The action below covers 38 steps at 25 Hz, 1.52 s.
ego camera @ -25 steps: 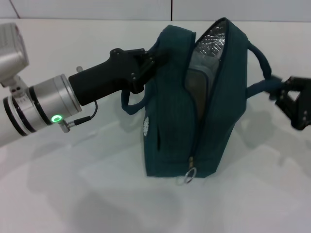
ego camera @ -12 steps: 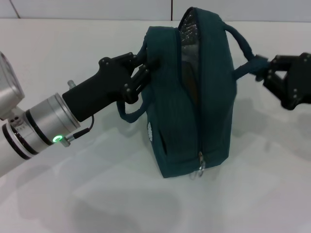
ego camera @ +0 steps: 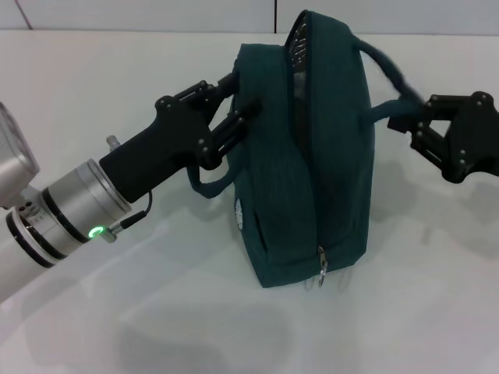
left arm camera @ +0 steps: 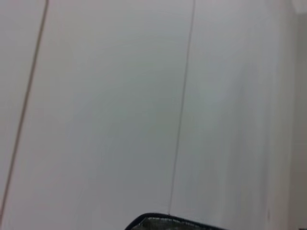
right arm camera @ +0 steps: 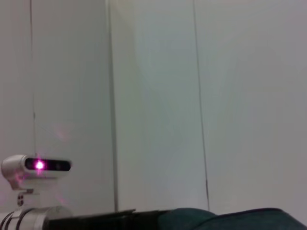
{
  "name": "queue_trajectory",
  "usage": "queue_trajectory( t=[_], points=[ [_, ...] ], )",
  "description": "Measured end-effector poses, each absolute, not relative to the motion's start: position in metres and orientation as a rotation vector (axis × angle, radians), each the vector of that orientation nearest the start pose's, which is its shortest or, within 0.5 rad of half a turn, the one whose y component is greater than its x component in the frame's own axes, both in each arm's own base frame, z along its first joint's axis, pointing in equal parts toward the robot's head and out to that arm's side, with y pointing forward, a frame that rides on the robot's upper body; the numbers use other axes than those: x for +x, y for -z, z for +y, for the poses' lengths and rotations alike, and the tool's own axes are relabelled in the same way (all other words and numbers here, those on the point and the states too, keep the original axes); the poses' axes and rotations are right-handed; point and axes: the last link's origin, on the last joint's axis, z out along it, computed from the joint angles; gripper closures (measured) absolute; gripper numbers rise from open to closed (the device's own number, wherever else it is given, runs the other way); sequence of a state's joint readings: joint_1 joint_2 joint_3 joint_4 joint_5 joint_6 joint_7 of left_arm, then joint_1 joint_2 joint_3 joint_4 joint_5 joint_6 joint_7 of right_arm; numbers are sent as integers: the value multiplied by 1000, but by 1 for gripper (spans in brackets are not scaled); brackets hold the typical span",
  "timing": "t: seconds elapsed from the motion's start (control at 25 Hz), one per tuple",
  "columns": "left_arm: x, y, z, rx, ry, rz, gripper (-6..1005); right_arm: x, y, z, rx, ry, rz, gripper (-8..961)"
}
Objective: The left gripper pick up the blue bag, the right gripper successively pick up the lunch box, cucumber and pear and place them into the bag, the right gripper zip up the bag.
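In the head view, the blue bag [ego camera: 308,156] is seen standing upright on the white tabletop [ego camera: 156,312], its zipper mostly open along the front edge, with the metal pull [ego camera: 320,265] low near the base and a short gap of silver lining [ego camera: 297,43] left showing at the top. The left gripper [ego camera: 228,117] is pressed against the bag's left side at its near handle [ego camera: 209,183] and appears to be letting go of fabric or handle there, though the exact contact is hidden. The right gripper [ego camera: 417,125] is closed around the far handle [ego camera: 386,86] on the bag's right side. No lunch box, cucumber or pear is seen outside the bag; they are judged to be inside.

The step in hand is judged to be the closing of the bag. For this to go well, the bag should be kept taut and upright while the pull is taken squarely and drawn along the zipper line, not sideways.

In the left wrist view, only a pale wall and a sliver of the bag's open lip [left arm camera: 177,223] are shown.

In the right wrist view, the bag's top edge [right arm camera: 230,219] is glimpsed against the wall, with the robot's left wrist camera [right arm camera: 36,167] beyond.
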State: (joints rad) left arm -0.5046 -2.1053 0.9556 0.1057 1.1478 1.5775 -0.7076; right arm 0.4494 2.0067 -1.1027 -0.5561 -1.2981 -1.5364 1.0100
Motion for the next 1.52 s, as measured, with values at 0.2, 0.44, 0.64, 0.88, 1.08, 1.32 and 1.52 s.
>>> queue_trajectory(
  t=[0.2,0.44,0.64,0.88,1.08,1.32,1.52],
  points=[
    [-248,45,301,-2209,1261,-438,516,238,-13,328,-2504,-1064,204,771],
    [-248,47,300,-2212,1257,-447,385,247,-28,324,-2431,-1087,213,651],
    [-246,48,302,-2214,1257,-448,372,253,-40,314,-2392,-1147,200,365],
    [-246,48,302,-2216,1257,-449,373,259,-46,300,-2362,-1165,121,243],
    [-246,49,302,-2216,1258,-453,375,261,-38,278,-2594,-1130,59,242],
    [-246,49,302,-2217,1262,-456,376,263,-8,274,-2891,-931,159,241],
    [-243,50,303,-2222,1268,-458,375,263,24,279,-2982,-781,242,246]
  ],
)
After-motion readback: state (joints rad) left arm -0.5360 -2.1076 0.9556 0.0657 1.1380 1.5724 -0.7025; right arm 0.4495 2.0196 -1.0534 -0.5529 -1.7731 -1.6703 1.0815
